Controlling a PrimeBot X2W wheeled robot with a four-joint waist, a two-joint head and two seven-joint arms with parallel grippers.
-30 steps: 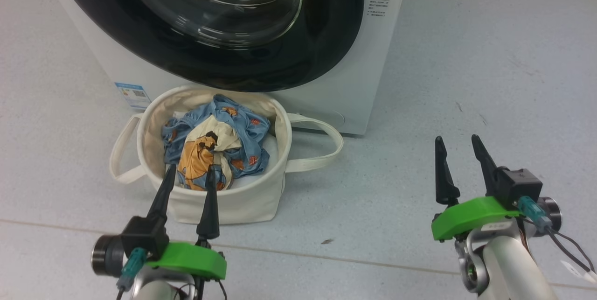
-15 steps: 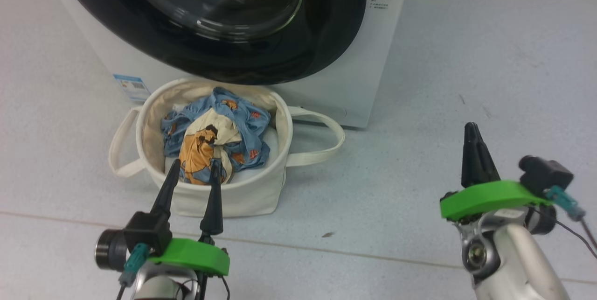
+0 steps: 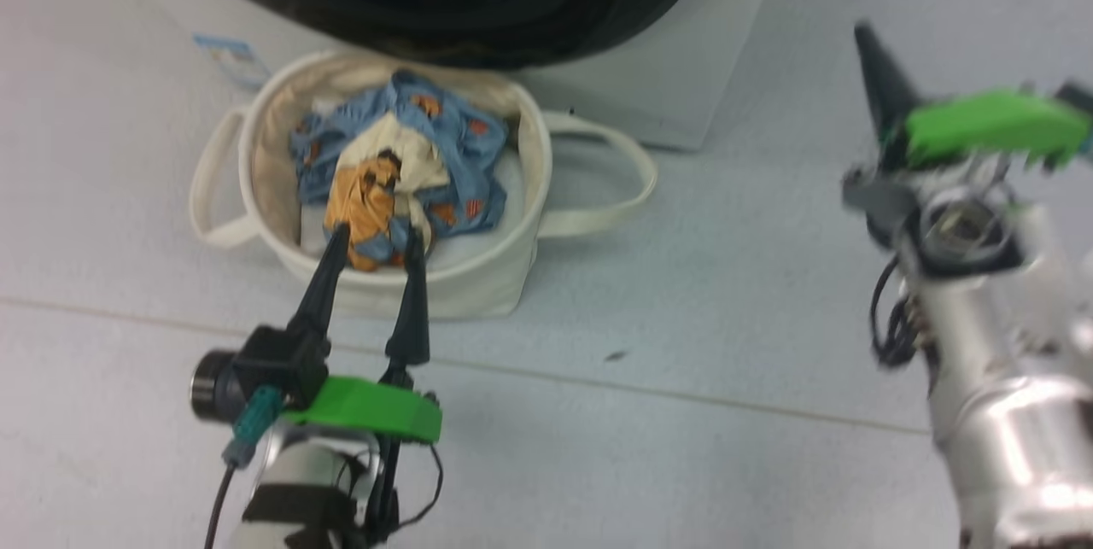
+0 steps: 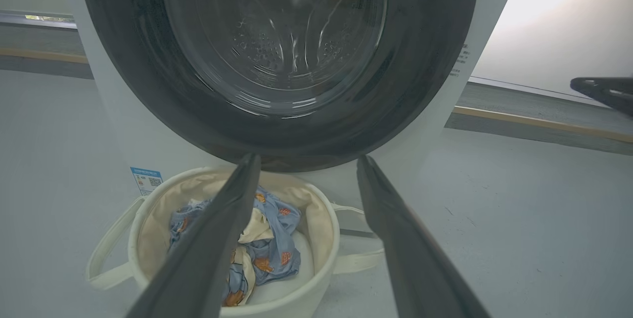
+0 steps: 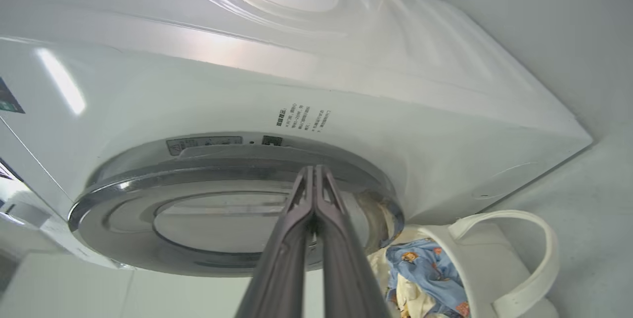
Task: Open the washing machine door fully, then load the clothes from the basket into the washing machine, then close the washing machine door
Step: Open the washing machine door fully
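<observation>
The washing machine door is shut: glossy black rim, bulging clear glass. The right hand, closed and empty, is pointed at the rim's edge; a slip off that slick curve is to be feared. The left hand is held open near the soft, crumpled clothes in the limp canvas basket — set just below the door, whose swing could be fouled.
</observation>
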